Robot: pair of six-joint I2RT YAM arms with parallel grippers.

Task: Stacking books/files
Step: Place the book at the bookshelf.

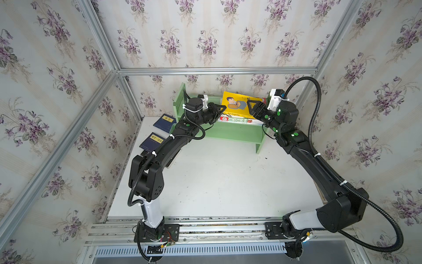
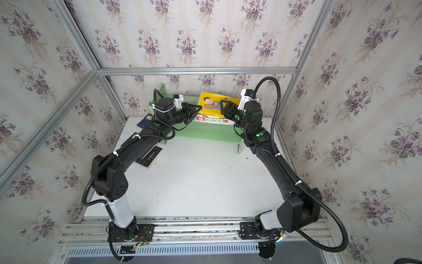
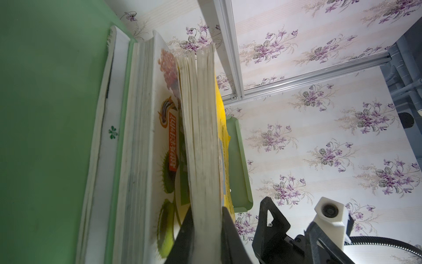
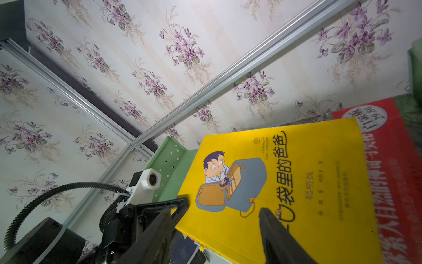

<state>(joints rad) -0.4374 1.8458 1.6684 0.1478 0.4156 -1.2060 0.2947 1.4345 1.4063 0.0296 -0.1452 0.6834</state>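
On the light-green wooden shelf (image 1: 228, 134) at the far side of the white tabletop (image 1: 217, 182), a yellow paperback (image 1: 237, 102) with a cartoon man on its cover lies on top of a green-and-red nature book (image 1: 239, 120). The left claw (image 1: 221, 108) is clamped narrow on the yellow paperback's left edge. In the left wrist view its fingers (image 3: 230, 240) pinch the page block there, and that end sits raised off the nature book's cover. The right claw (image 1: 250, 106) hangs over the right part of the yellow cover with its jaws wide apart, holding nothing.

Left of the shelf, two navy books with yellow labels (image 1: 164, 121) (image 1: 151, 141) lie flat on the tabletop. A black book (image 2: 150, 156) lies partly hidden beneath the left arm.
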